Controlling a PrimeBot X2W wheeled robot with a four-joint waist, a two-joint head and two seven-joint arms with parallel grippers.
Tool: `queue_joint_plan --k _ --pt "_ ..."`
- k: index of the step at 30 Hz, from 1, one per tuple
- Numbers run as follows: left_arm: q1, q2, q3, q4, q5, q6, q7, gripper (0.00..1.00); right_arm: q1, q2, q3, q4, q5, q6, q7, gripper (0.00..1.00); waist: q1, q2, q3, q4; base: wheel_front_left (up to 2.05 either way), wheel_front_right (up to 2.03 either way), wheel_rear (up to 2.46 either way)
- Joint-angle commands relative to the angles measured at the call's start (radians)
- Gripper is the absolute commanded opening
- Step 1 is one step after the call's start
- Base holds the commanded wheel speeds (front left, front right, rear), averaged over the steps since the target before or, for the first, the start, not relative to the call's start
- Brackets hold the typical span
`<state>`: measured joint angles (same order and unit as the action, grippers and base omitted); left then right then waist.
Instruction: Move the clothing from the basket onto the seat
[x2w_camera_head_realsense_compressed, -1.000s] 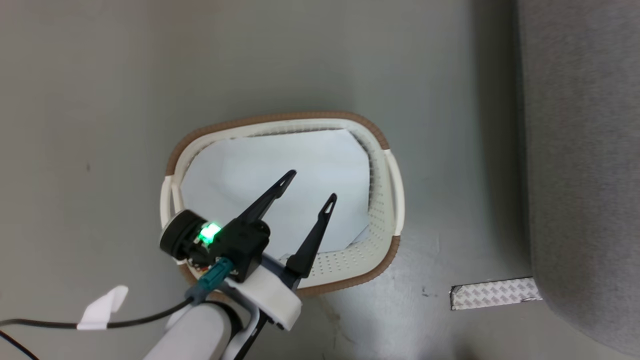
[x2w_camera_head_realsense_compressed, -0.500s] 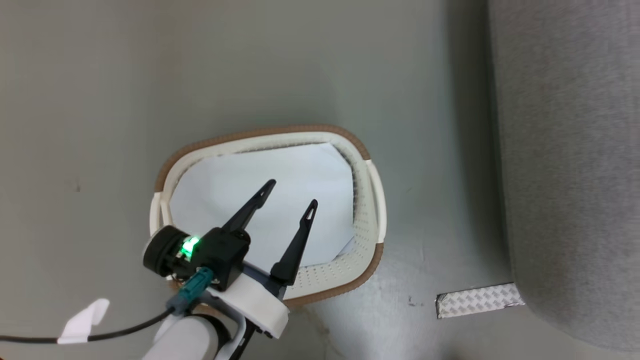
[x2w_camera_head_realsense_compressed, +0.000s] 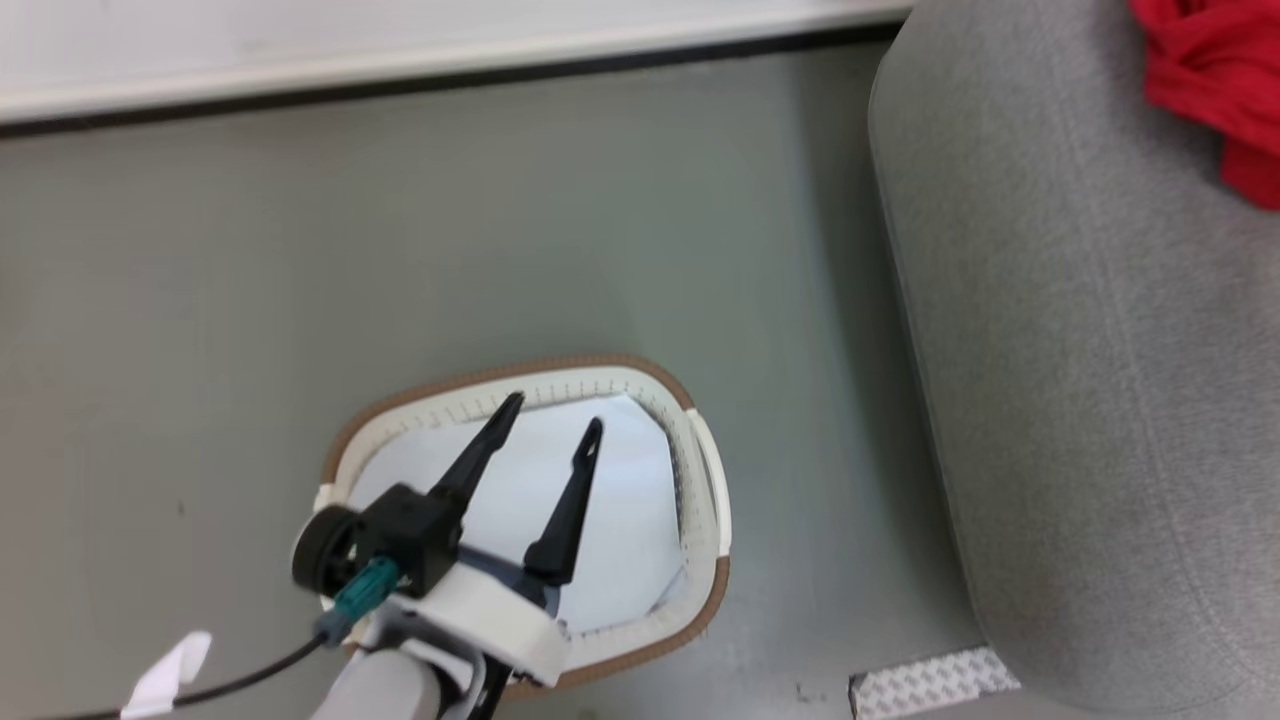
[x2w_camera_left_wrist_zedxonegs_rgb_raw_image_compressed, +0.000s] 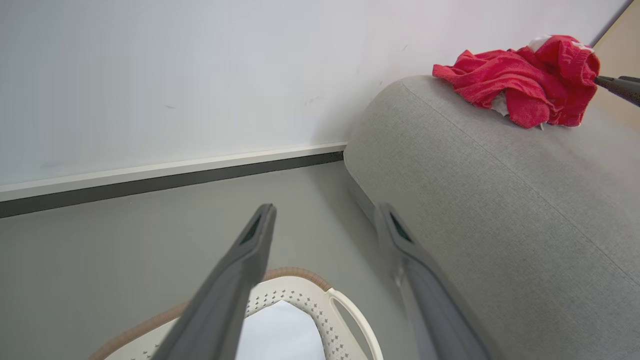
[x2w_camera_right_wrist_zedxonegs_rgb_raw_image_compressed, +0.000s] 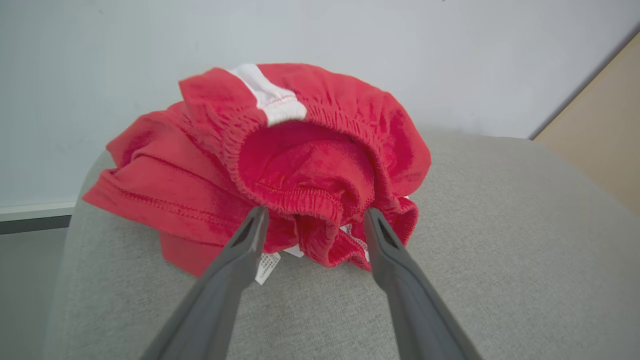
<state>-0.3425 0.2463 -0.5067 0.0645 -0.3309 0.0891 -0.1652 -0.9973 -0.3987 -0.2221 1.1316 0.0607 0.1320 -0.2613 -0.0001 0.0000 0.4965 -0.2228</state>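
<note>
**Red clothing lies heaped on the grey seat, directly ahead of the right hand.**

The right hand stands open and grips nothing. Its two fingertips are at the near edge of the heap, though whether they touch the fabric cannot be told. The left hand, likewise spread and empty, hangs above the basket, where a plain white sheet lies beneath its fingers. The basket stands on the floor, with the seat off to that hand's right.
</note>
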Motion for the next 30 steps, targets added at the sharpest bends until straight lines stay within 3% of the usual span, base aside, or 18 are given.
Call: queue_joint_plan --k 1,8,14,16,23,30 --pt "0.031 0.003 0.010 0.016 -0.015 0.005 -0.020 1.00 0.046 0.002 0.013 -0.048 0.015 -0.003 -0.004 1.00 0.0001 0.0000 -0.069 0.004 0.00 0.00 0.00" --pt "0.135 -0.005 0.069 0.065 -0.056 0.037 -0.085 1.00 0.328 0.063 0.007 -0.378 0.076 -0.003 -0.004 1.00 0.0001 0.0000 -0.205 0.049 0.00 0.00 0.00" --pt "0.229 -0.015 0.139 0.087 -0.065 0.068 -0.099 1.00 0.572 0.178 0.003 -0.628 0.068 -0.003 -0.004 1.00 0.0001 0.0000 -0.318 0.100 0.00 0.00 0.00" --pt "0.269 -0.021 0.176 0.073 -0.053 0.077 -0.099 1.00 0.645 0.229 0.031 -0.680 0.075 -0.003 -0.004 1.00 0.0001 0.0000 -0.359 0.109 0.00 0.00 0.00" --pt "0.417 -0.042 0.301 0.052 -0.004 0.098 -0.099 1.00 0.846 0.315 0.130 -0.801 0.044 -0.003 -0.004 1.00 0.0001 0.0000 -0.465 0.138 0.00 0.00 0.00" --pt "0.497 -0.082 0.391 0.070 0.040 0.063 -0.099 1.00 0.991 0.349 0.200 -0.844 0.037 -0.003 -0.004 1.00 0.0001 0.0000 -0.518 0.154 0.00 0.00 0.00"
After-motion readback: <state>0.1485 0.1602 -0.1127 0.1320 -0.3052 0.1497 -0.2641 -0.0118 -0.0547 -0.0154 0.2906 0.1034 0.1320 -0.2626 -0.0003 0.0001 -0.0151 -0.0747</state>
